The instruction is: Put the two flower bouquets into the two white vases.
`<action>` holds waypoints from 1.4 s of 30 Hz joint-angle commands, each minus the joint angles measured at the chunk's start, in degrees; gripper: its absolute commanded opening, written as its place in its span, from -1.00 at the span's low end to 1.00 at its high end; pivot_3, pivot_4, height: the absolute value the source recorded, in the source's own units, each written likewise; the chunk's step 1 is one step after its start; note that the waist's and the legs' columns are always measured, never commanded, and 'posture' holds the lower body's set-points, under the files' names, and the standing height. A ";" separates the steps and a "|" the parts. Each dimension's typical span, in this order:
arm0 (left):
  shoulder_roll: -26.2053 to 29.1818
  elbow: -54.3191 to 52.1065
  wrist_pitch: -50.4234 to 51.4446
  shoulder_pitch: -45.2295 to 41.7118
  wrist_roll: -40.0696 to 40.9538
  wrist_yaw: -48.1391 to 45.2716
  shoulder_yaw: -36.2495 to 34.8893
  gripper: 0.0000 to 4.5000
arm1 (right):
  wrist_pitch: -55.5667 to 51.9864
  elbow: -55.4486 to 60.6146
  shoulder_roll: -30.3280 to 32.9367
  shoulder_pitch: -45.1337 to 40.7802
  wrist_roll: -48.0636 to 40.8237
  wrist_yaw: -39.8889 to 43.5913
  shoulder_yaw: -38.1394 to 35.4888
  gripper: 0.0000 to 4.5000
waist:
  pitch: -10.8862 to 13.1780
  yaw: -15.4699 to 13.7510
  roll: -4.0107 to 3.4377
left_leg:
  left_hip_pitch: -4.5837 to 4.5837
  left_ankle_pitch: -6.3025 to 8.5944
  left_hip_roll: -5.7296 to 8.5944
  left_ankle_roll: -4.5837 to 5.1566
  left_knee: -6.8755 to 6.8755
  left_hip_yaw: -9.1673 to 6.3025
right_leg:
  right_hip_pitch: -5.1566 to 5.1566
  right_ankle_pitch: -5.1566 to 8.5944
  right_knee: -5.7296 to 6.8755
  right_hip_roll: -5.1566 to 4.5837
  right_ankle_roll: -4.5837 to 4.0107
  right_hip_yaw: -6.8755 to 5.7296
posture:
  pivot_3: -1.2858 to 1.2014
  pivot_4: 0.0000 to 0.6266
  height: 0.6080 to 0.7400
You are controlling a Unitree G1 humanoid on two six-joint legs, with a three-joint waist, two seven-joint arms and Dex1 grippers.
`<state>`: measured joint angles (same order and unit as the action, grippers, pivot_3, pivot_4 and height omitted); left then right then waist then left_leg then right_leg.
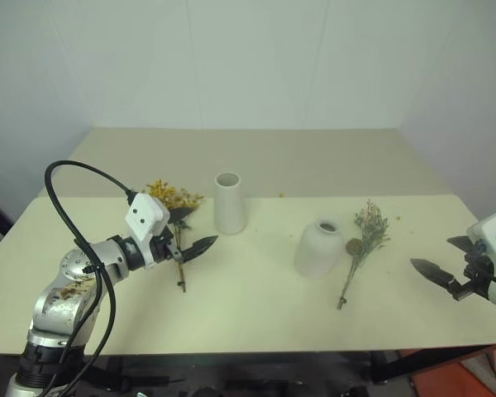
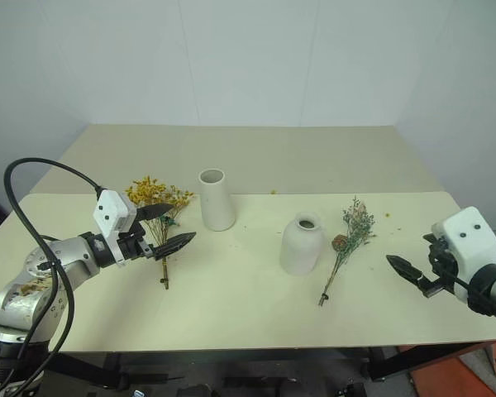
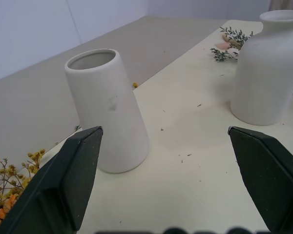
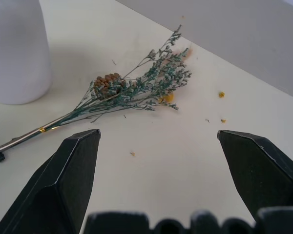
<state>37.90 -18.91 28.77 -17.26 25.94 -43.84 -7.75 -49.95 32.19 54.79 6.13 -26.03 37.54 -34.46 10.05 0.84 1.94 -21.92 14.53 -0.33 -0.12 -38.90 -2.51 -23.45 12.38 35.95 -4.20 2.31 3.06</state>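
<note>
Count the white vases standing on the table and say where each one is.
2. The tall vase stands near the table's middle, beside the yellow flowers. The round vase stands right of it, beside the green sprigs.

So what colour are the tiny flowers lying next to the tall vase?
Yellow-orange, on the yellow-orange bouquet; the right eye view shows it best.

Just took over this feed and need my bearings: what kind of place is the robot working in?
Probably a bare indoor test or lab setup rather than a home: a plain cream-coloured table set against blank white walls, carrying just two matte white vases and two dried flower bouquets.
</note>
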 commanded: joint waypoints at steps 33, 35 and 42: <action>1.24 3.80 -8.09 -15.80 -1.72 -16.92 10.67 1.00 | -31.89 -11.94 -22.94 -30.32 -3.59 -25.46 15.67 0.99 | -0.01 0.29 -0.02 | -0.36 -0.01 0.07 0.01 0.04 0.00 | -0.53 -0.03 0.16 -0.01 -0.04 0.12 | 0.03 -0.52 1.00; 0.94 3.97 -8.44 -15.43 -2.54 -16.66 11.14 1.00 | -31.01 -13.12 -24.93 -30.57 -2.73 -26.27 16.28 0.99 | -0.01 0.27 -0.02 | -0.42 -0.01 0.07 0.01 0.04 0.01 | -0.62 -0.03 0.16 -0.01 -0.04 0.13 | 0.03 -0.52 1.00; 0.57 2.57 -7.88 -14.12 -3.36 -15.45 10.98 1.00 | -29.67 -17.34 -26.40 -31.74 0.22 -26.92 18.04 0.99 | -0.01 0.33 -0.03 | -0.43 -0.01 0.08 0.01 0.04 0.03 | -0.67 -0.04 0.18 -0.01 -0.04 0.17 | 0.03 -0.52 1.00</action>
<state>38.26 -14.32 21.47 -31.12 22.57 -59.75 3.71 -80.99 14.83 28.13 -24.83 -26.35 10.99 -16.06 10.04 1.17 1.91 -22.34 14.52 -0.25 -0.11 -38.86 -2.48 -24.11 12.34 36.14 -4.21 2.27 3.23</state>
